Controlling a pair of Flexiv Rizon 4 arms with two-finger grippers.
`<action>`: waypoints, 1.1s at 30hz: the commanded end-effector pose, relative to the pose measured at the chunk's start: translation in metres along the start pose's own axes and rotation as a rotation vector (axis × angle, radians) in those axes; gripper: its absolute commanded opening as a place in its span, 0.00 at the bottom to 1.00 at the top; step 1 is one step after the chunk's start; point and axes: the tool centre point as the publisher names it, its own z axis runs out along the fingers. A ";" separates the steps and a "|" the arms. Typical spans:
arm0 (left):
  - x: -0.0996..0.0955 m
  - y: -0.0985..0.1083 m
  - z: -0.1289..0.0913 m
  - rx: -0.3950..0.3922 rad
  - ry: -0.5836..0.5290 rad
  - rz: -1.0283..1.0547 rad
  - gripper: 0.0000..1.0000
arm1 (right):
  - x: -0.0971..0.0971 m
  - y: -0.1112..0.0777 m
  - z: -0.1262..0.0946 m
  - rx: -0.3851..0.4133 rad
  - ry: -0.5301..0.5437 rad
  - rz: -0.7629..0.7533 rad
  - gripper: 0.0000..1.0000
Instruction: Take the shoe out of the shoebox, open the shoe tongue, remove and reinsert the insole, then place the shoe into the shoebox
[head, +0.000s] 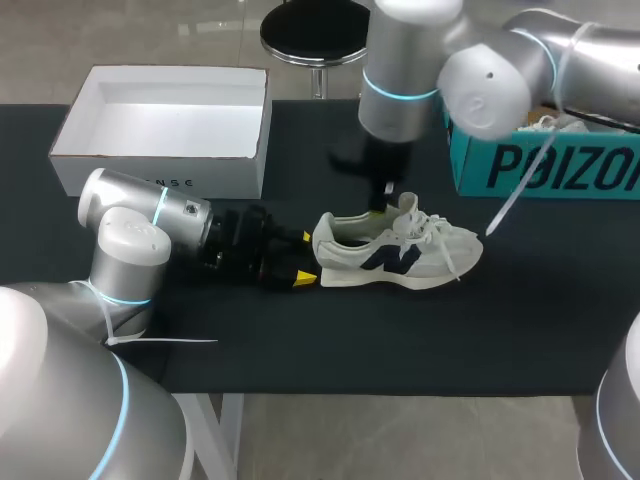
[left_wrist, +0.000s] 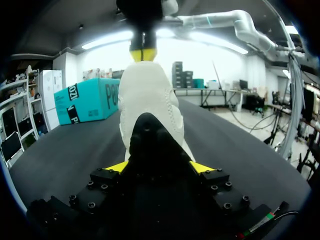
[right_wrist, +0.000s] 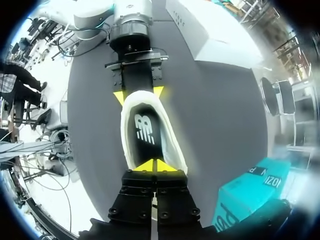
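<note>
The shoe (head: 400, 255) lies on its sole mid-frame with its toe to the right, its heel clamped from the left by the left gripper (head: 305, 258), while the right gripper (head: 385, 205), fingers nearly together, hangs over the opening beside the tongue (head: 408, 208) and so looks nearer the insole (right_wrist: 145, 132).

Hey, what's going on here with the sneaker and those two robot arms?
The two arms are working on a white sneaker that lies out on the black table. The left hand clamps its heel from both sides, holding it steady. The right hand hangs above the shoe's opening, beside the tongue. The insole is inside the shoe, and the white shoebox stands empty at the table's far left.
</note>
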 end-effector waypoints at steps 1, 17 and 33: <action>-0.001 0.001 0.002 -0.002 0.001 0.000 0.00 | -0.003 0.012 0.013 0.086 0.026 -0.015 0.00; -0.001 0.001 0.002 -0.002 0.001 0.000 0.00 | -0.004 0.004 0.035 0.171 0.093 -0.029 0.13; -0.001 0.001 0.002 -0.002 0.001 0.000 0.00 | -0.003 -0.005 0.051 0.176 0.133 -0.022 0.41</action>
